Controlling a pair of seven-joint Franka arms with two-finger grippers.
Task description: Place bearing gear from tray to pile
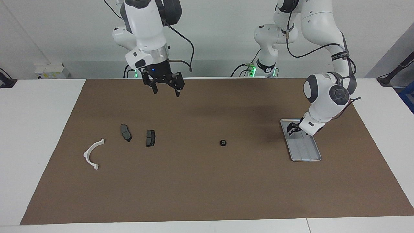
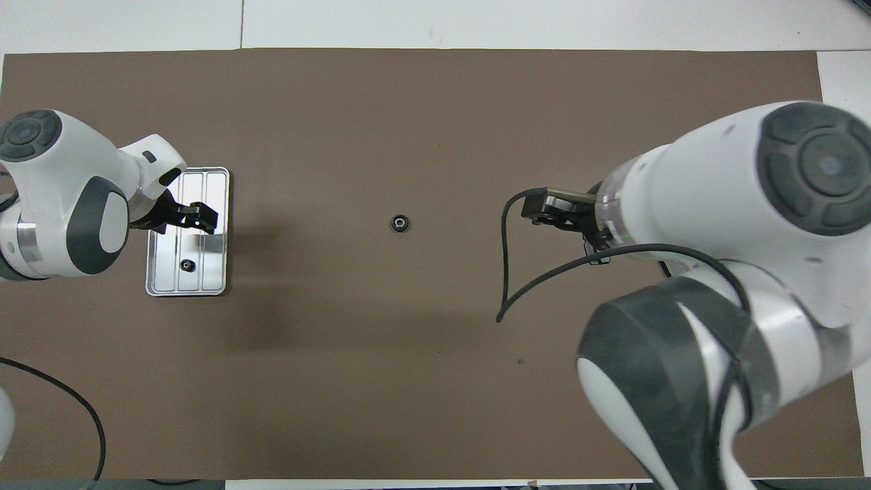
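The silver ribbed tray (image 1: 307, 152) lies on the brown mat at the left arm's end; it also shows in the overhead view (image 2: 216, 204). A small dark bearing gear (image 2: 186, 265) lies in it at the end nearer the robots. My left gripper (image 1: 293, 127) hangs low over the tray (image 2: 196, 216). A second bearing gear (image 1: 223, 142) (image 2: 399, 222) lies on the mat's middle. The pile is a white arc (image 1: 92, 154) and two dark brake pads (image 1: 125, 132) (image 1: 150, 138) at the right arm's end. My right gripper (image 1: 166, 92) is open, empty and raised over bare mat, and is moving fast.
The brown mat (image 1: 207, 187) covers most of the white table. In the overhead view the right arm's bulk (image 2: 714, 272) hides the pile. A black cable (image 2: 507, 272) hangs from that arm.
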